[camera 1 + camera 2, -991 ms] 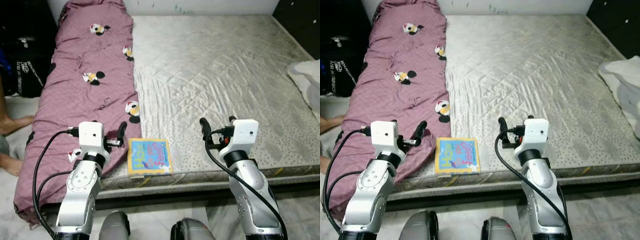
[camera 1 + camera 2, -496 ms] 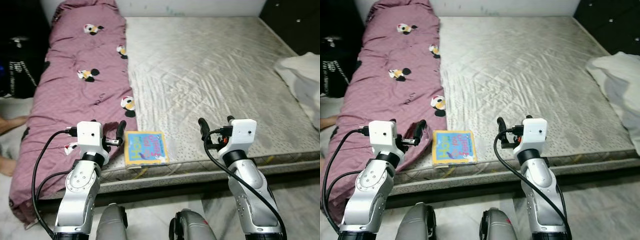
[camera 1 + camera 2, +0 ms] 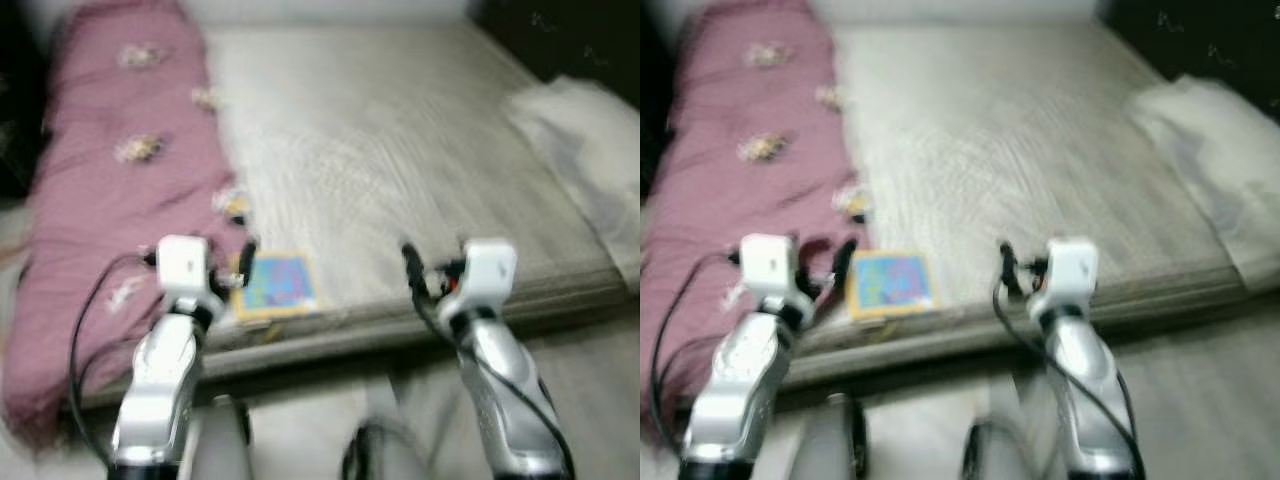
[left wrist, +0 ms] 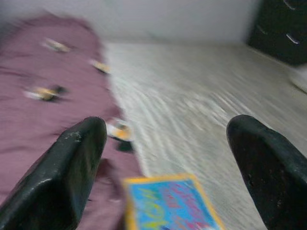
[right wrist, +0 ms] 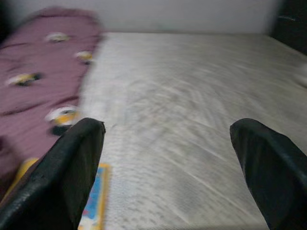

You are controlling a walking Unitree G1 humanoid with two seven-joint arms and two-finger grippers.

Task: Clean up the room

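Head views are motion-blurred; fine detail is lost. A colourful yellow-bordered book (image 3: 274,285) lies flat at the near edge of the bed (image 3: 400,150), just beside a maroon patterned blanket (image 3: 110,190) along the bed's left side. A white cloth (image 3: 585,150) is cut off at the right edge. Left pincer (image 4: 168,167) and right pincer (image 5: 168,163) hover wide open, empty, above the near edge.
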